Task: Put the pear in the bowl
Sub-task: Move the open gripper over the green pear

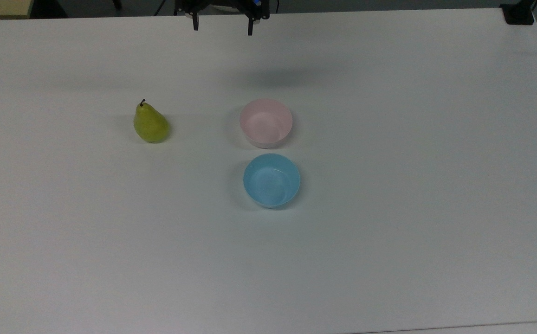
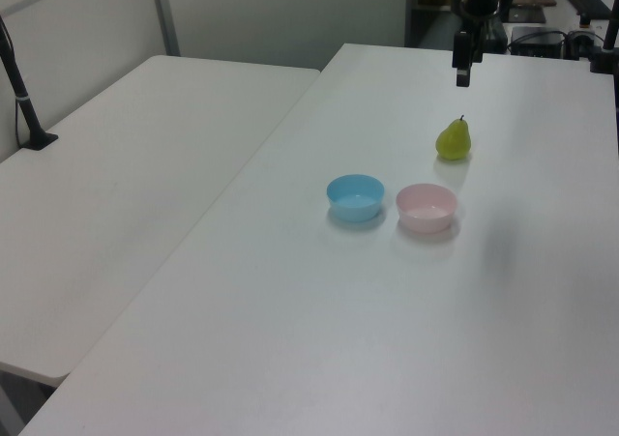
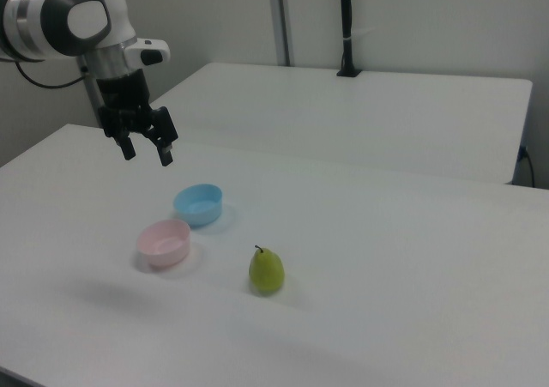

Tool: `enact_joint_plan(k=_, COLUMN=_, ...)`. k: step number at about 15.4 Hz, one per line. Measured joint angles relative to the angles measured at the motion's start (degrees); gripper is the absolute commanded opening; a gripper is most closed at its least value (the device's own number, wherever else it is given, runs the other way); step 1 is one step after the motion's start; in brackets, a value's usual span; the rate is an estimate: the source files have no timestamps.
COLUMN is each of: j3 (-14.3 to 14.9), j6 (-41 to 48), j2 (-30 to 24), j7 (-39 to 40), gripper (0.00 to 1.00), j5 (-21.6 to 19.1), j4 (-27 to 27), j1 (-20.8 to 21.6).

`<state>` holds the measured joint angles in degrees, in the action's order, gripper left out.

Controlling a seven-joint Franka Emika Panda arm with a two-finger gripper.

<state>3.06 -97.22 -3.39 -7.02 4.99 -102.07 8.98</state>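
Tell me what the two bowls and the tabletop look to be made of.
Pink bowl: likely plastic, smooth, faintly glossy; thin even wall with a soft sheen inside. Light blue bowl: same look, probably the same plastic. Table: white, matte, flat, perhaps laminate; the pictures leave this open.

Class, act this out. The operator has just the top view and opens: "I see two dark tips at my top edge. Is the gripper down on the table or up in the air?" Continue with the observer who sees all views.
Observer: Up in the air. In the right view the gripper hangs above the table, jaws open and empty.
Operator: Is the pear standing or lying?
Observer: Standing. The left view shows the pear upright, stem on top.
Operator: What lies past my bottom edge?
Observer: A second white table runs alongside, with a black post on it.
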Motion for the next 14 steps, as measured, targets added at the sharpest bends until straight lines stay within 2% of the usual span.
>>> enact_joint_plan(k=8, j3=0.6, j6=0.0, j2=0.1, j7=0.2, gripper=1.0, j5=0.0, j4=0.0, j1=-0.3)
enact_joint_plan(k=14, j3=1.0, j6=-1.0, j2=1.3, j7=8.3, gripper=1.0, j5=0.0, j4=0.4, j1=-6.5)
